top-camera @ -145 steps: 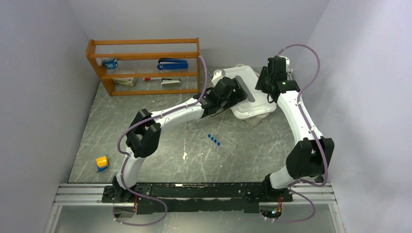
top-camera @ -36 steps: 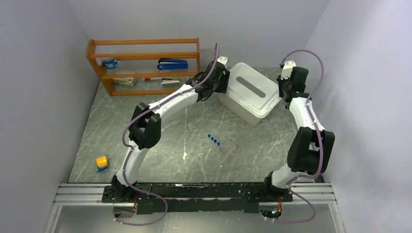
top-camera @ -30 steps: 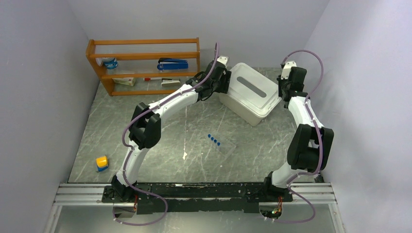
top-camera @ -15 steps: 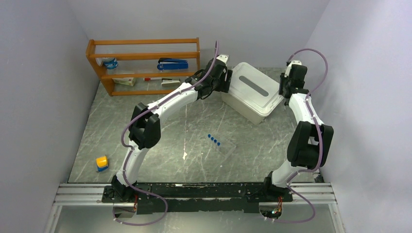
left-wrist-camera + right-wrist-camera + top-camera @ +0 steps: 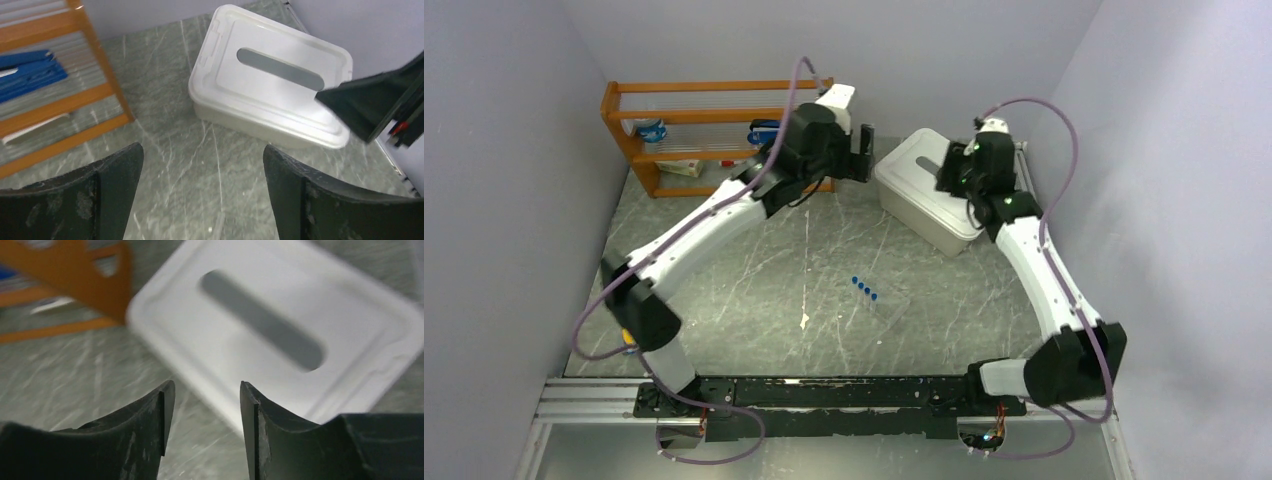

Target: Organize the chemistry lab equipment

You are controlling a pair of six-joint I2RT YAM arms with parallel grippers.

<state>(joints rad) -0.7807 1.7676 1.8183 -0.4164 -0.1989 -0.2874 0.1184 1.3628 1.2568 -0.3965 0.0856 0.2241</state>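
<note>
White lidded bin (image 5: 929,195) sits closed, far right on the counter (image 5: 724,260). It looks like light, stiff plastic with a slick lid, so take it by the rim. Clear rack (image 5: 889,308) mid-counter holds blue-capped tubes (image 5: 862,288), light and tippy; grip the rack ends. Left hand (image 5: 202,165) is wide open and empty. Right hand (image 5: 207,405) is parted and empty, over the bin.

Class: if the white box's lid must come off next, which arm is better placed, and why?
Right, probably: the right gripper hangs open directly above the lid, while the left gripper, also open, sits off to its side.
</note>
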